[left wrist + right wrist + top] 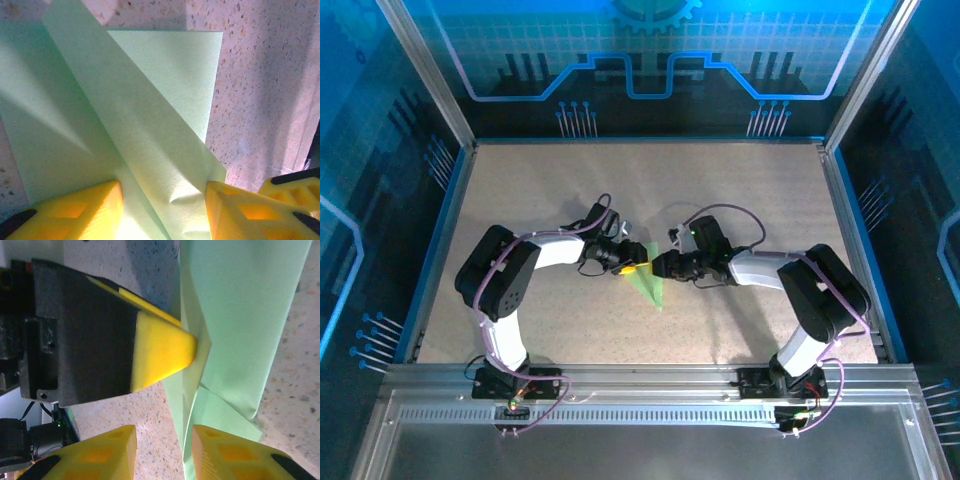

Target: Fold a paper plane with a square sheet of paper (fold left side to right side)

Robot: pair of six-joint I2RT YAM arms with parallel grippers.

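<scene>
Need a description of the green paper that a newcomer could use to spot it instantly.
On the speckled beige table, look mid-table where the left gripper and the right gripper nearly meet. There, reaching toward the near edge, lies the folded paper, a pale green pointed wedge with layered flaps; it is the only paper there.

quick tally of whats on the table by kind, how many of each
folded pale green paper sheet: 1
robot arms: 2 (left arm, right arm)
total: 3
</scene>
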